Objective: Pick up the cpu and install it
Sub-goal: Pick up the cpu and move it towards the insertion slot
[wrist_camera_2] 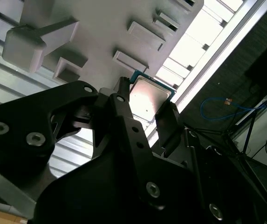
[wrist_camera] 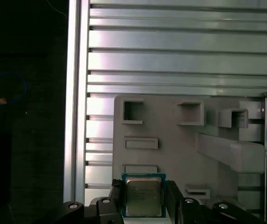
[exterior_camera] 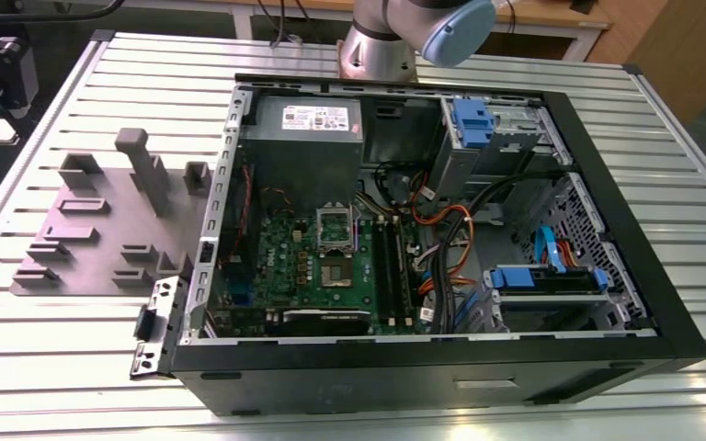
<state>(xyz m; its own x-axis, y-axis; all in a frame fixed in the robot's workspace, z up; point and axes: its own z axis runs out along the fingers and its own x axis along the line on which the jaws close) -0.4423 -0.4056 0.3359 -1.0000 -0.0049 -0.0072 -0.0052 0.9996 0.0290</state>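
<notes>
Silver-topped cpu (wrist_camera: 143,196) pinched on two opposite edges by black end effector (wrist_camera: 144,205) in first wrist view, at edge of grey plastic fixture (wrist_camera: 180,149); whether lifted clear of it, cannot tell. Fixture sits on slatted metal surface (exterior_camera: 71,349), just beside open computer case (exterior_camera: 451,386), on exterior view's left. Green motherboard (exterior_camera: 291,266) lies inside case.

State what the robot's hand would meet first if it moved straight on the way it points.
Probably the grey holder on the slatted table, which lies straight beyond the chip gripped in the hand. Depth is unclear, so it could be the holder's edge or the table beside it.
</notes>
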